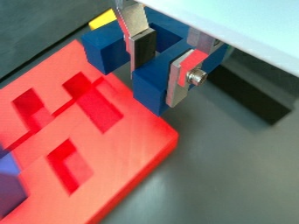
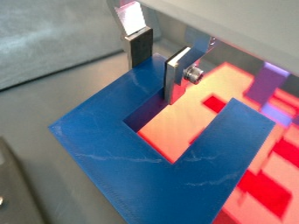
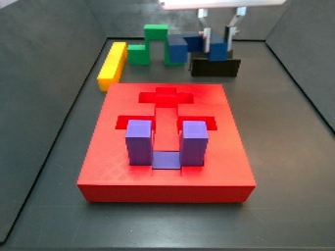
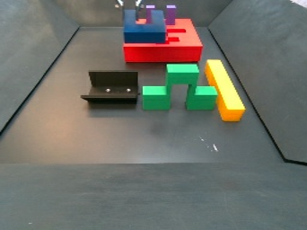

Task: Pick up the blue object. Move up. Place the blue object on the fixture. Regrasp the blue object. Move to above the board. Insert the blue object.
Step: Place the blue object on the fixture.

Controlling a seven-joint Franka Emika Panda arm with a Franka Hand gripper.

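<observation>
Blue object (image 2: 128, 153) pretty much fills a wrist view, a dark navy U with its square gap facing the camera and the red board (image 2: 251, 175) showing through the gap. The gripper (image 2: 158, 77) is clamped on it: in both wrist views the two silver fingers (image 2: 177, 74) sit on either side of one blue wall, dark pads pressed against it, so the jaws are closed on the block and nothing else is between them.

From a side view, the gripper (image 4: 142, 12) is at the far end of the floor, holding the blue object (image 4: 144, 32) over the board's (image 4: 180, 47) left front corner, the side that faces the fixture (image 4: 110, 88). The block isn't touching the board's top, just hanging in the air.

The fixture stands well apart from the board, on the open floor. Just beside it are the green blocks (image 4: 180, 88), and a long yellow bar (image 4: 224, 88) lies right next to those.

A lighter purple U-shaped block (image 3: 164, 142) stands in the board's recess at the end away from the gripper, prongs up. The cross-shaped cut-out (image 3: 167, 98) sits between it and the gripper's end.
</observation>
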